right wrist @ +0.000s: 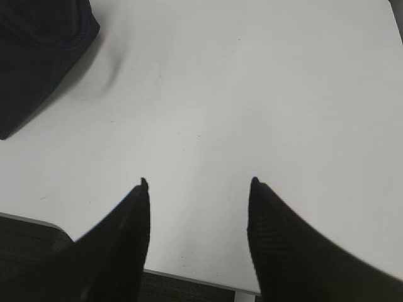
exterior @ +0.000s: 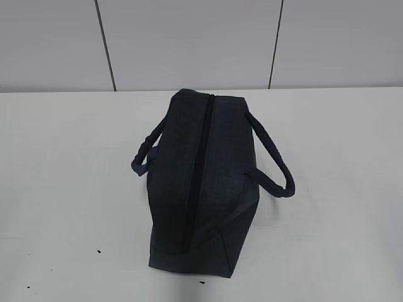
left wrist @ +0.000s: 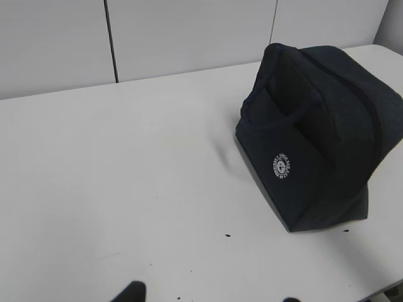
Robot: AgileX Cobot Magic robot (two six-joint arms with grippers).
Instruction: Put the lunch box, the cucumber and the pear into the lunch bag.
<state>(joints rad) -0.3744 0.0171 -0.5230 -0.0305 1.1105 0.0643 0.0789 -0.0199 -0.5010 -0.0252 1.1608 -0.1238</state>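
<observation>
The lunch bag (exterior: 220,189) is a dark navy fabric bag standing in the middle of the white table, its top zipper (exterior: 198,170) running toward me and looking closed. A loop handle (exterior: 271,160) hangs down each side. In the left wrist view the lunch bag (left wrist: 321,145) is at the right, with a round white logo (left wrist: 281,166) on its side. My left gripper (left wrist: 211,297) shows only two dark fingertips at the bottom edge, wide apart and empty. My right gripper (right wrist: 199,182) is open over bare table, and the lunch bag (right wrist: 38,56) lies up left of it. The lunch box, cucumber and pear are out of view.
The white table (exterior: 63,189) carries a few small black specks (exterior: 99,251). Grey wall panels (exterior: 189,38) stand behind it. The table's near edge (right wrist: 189,277) lies just under my right gripper, with dark floor below it.
</observation>
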